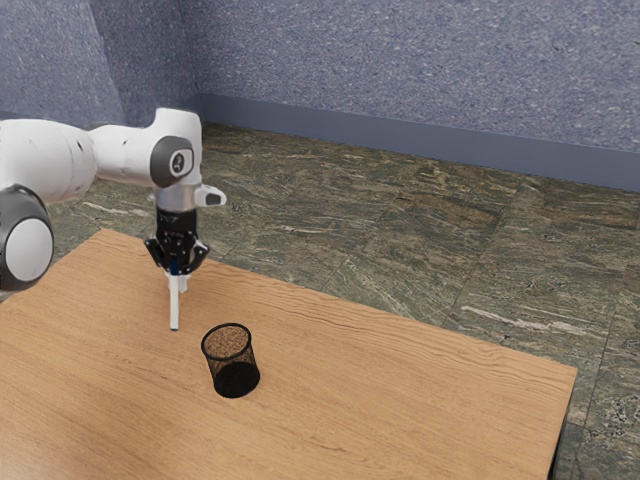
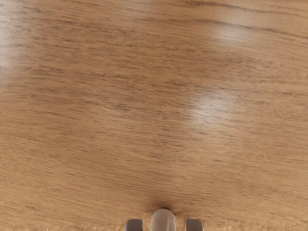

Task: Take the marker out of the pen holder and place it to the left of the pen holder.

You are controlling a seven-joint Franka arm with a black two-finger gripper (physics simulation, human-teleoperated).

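Claw: black, two-fingered, pointing down; closed around the marker, one finger to either side. Position: beyond the black pen holder, toward the exterior view's left, and higher than its rim.

Marker: slim, white, straight-sided, with a touch of blue up at the claw. Held upright, outside the pen holder and apart from it, on its side toward the exterior view's left. Lower end bare and pointing down at the wood; whether it touches cannot be told. In the wrist view, its rounded end lies between the two fingertips, a dark patch of shadow beside it.

Arm: white, jointed, with dark grey and black trim; enters from the exterior view's left and carries the claw beyond the pen holder.

Pen holder: one, black wire mesh, round, open-topped, with a solid-looking dark base. Upright, on the table.

Table: light brown wood, fine dark grain, extending on all sides of the pen holder. Pale glints on its surface in the wrist view.

Floor: mottled grey-brown stone tiles, beyond the pen holder and the table's far edge.

Wall: speckled blue-grey, with a plain blue-grey skirting, farther off behind the pen holder.
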